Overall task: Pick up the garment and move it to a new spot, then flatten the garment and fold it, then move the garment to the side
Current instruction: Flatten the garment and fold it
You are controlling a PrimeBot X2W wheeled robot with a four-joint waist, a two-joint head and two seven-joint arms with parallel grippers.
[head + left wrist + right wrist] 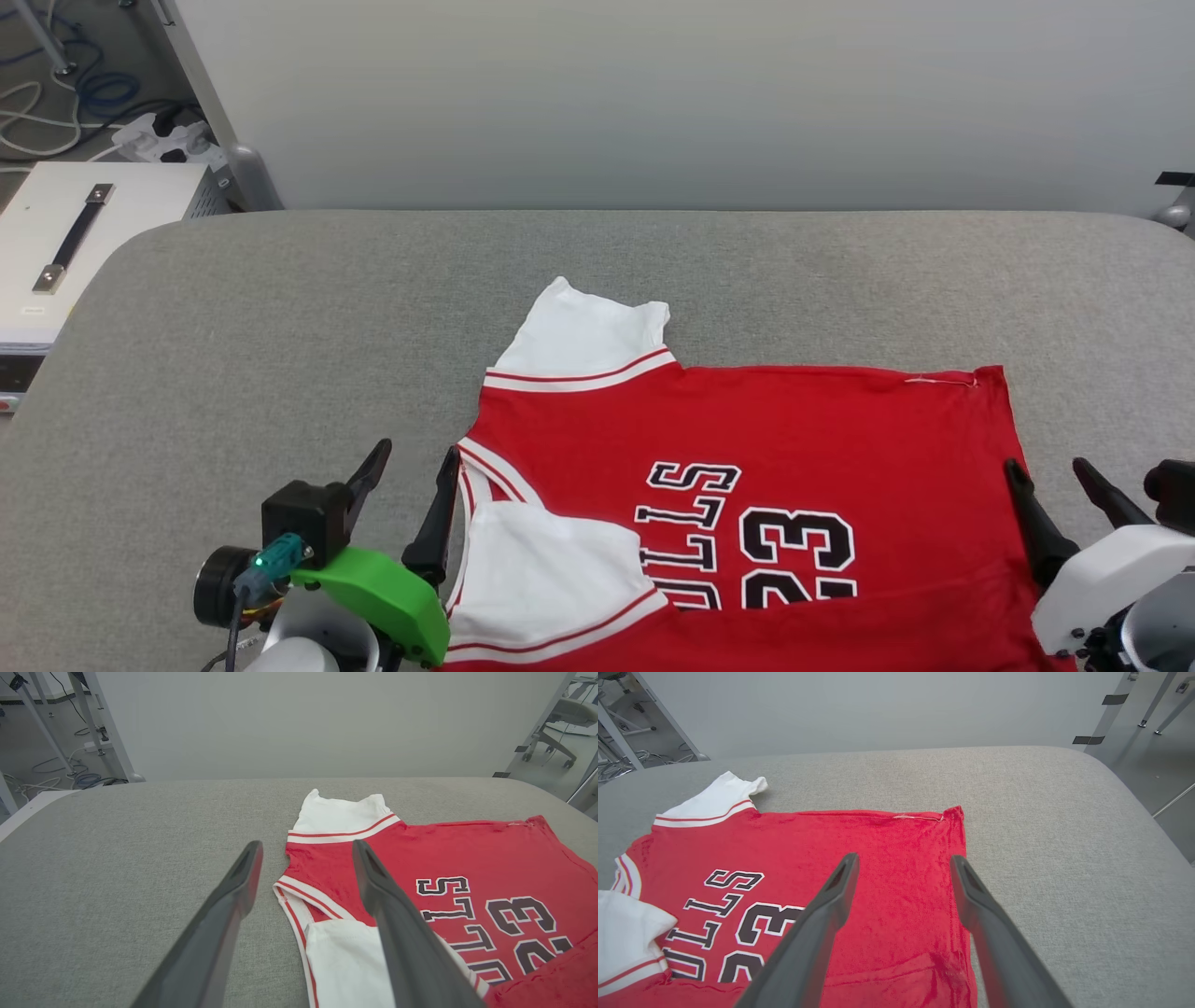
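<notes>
The garment (822, 439), a red shirt with white sleeves and black lettering, lies spread on the grey padded table (280, 336). One white sleeve points to the far side and the near sleeve is folded over the chest. My left gripper (415, 459) stands open at the collar side, one finger over the shirt's edge (327, 877) and nothing between the fingers (243, 877). At the hem side my right gripper (1050, 467) is open too, straddling the hem edge (957, 858) in the right wrist view.
Bare grey table surface stretches to the left and far side of the shirt. A white box with a black handle (65, 243) and cables sit on the floor beyond the table's left edge. A plain wall stands behind.
</notes>
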